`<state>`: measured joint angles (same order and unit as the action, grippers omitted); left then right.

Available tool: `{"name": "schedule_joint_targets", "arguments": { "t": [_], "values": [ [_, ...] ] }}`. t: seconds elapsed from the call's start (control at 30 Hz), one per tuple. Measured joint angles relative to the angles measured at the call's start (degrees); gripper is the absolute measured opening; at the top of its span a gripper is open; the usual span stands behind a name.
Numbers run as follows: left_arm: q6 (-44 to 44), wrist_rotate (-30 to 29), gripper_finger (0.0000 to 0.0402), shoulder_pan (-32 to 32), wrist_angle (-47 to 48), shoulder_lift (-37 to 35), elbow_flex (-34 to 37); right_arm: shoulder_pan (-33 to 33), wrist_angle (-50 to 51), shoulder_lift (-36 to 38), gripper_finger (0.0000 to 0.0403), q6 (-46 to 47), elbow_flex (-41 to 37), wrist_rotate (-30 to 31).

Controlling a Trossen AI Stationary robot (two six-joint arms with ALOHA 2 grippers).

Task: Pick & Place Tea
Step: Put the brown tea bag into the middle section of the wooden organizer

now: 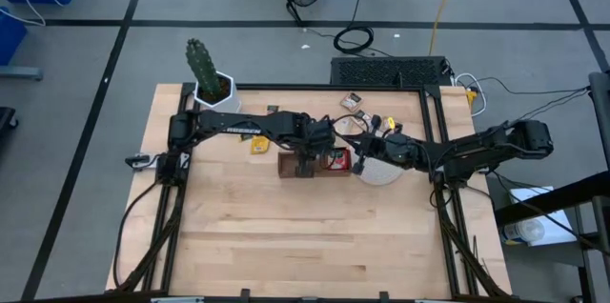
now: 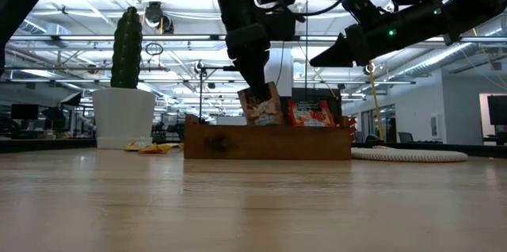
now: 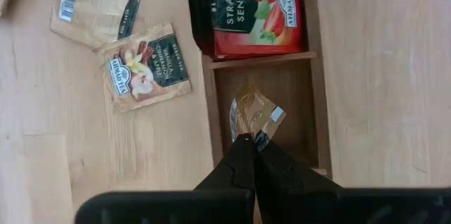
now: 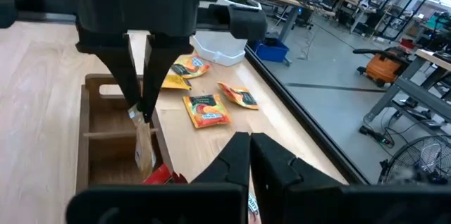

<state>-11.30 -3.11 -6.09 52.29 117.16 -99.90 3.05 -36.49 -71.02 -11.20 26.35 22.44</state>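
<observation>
My left jaws (image 3: 248,141) were clamped on the top edge of a tan sachet (image 3: 251,113), which hung over the middle compartment of the wooden tray (image 3: 208,104), its lower edge down between the compartment walls as far as I could judge. The grip was only on a corner, so the sachet could twist or slip free and catch on a divider instead of dropping flat. Next along the tray, the red sachets (image 3: 256,9) stood packed in their compartment; brushing them on release might tip one out. My right jaws (image 4: 248,139) were pressed together, holding nothing, hovering above the tray's red-sachet end, close enough to bump my left arm. Further off the tray, loose sachets (image 3: 145,67) lay on the tabletop (image 3: 380,76).
</observation>
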Motion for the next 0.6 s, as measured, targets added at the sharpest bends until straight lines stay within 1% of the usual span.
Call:
{"name": "schedule_joint_targets", "arguments": {
  "t": [0.17, 0.3, 0.6],
  "values": [
    [0.5, -2.3, 0.0, -0.5, -0.2, 1.2, 0.1, 0.0, 0.0, 0.0, 0.0001, 0.0, 0.0, 0.0],
    [1.1, -0.1, 0.0, -1.2, -0.3, 3.1, 0.1, 0.0, 0.1, 0.0, 0.0002, 0.2, -0.1, 0.0],
    [1.8, 0.0, 0.0, -1.3, -2.7, 3.9, 0.0, 0.0, 0.3, 0.0, 0.0001, 0.2, -0.1, -0.1]
  ]
}}
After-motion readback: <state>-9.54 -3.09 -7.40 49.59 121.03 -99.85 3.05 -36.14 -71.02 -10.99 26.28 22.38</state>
